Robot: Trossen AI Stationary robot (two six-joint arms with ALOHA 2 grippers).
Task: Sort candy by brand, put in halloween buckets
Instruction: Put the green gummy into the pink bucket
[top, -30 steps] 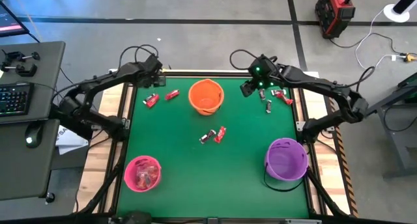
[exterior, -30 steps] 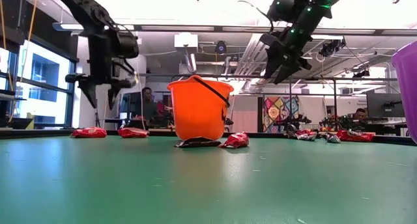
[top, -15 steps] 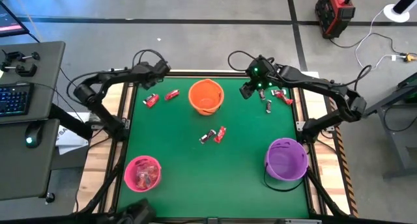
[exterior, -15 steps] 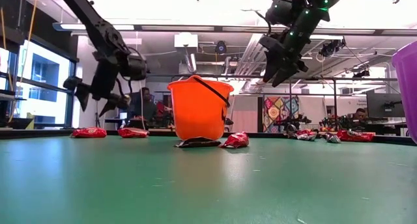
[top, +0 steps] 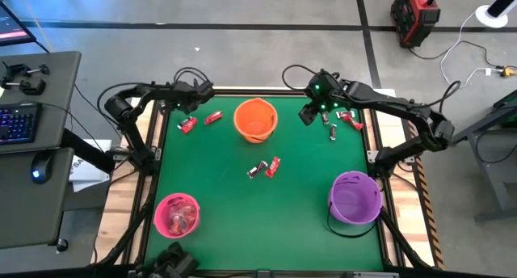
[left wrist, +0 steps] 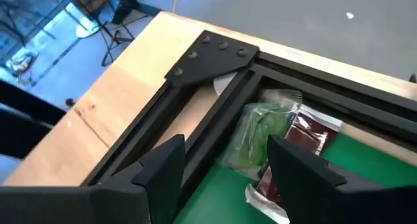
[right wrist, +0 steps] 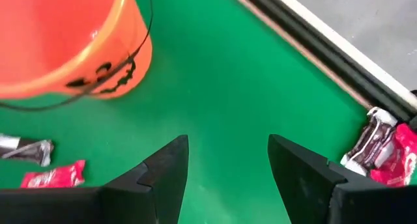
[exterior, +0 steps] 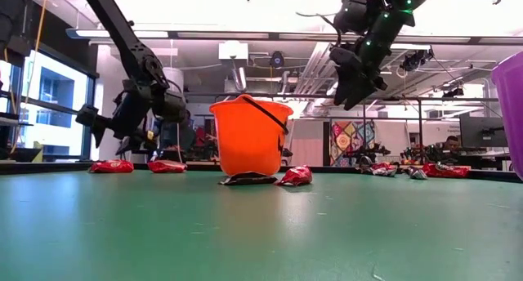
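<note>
- The orange bucket (top: 255, 120) stood upright at the far middle of the green worktop (top: 242, 197), its thin black handle folded down against its side; the low view showed the same.
- The pink bucket (top: 177, 215) sat near-left with candy inside; the purple bucket (top: 355, 197) sat near-right.
- Two red candies (top: 199, 120) lay far-left, their long axes slanting.
- A dark-and-silver piece and a red piece (top: 265, 168) lay side by side mid-worktop, both slanting.
- More candies (top: 342, 123), red and dark, lay far-right.
- The left gripper (top: 203, 90) hung over the far-left corner, fingers (left wrist: 163, 172) apart, holding nothing.
- The right gripper (top: 311, 110) hovered just right of the orange bucket, fingers (right wrist: 166, 168) spread and empty.
</note>
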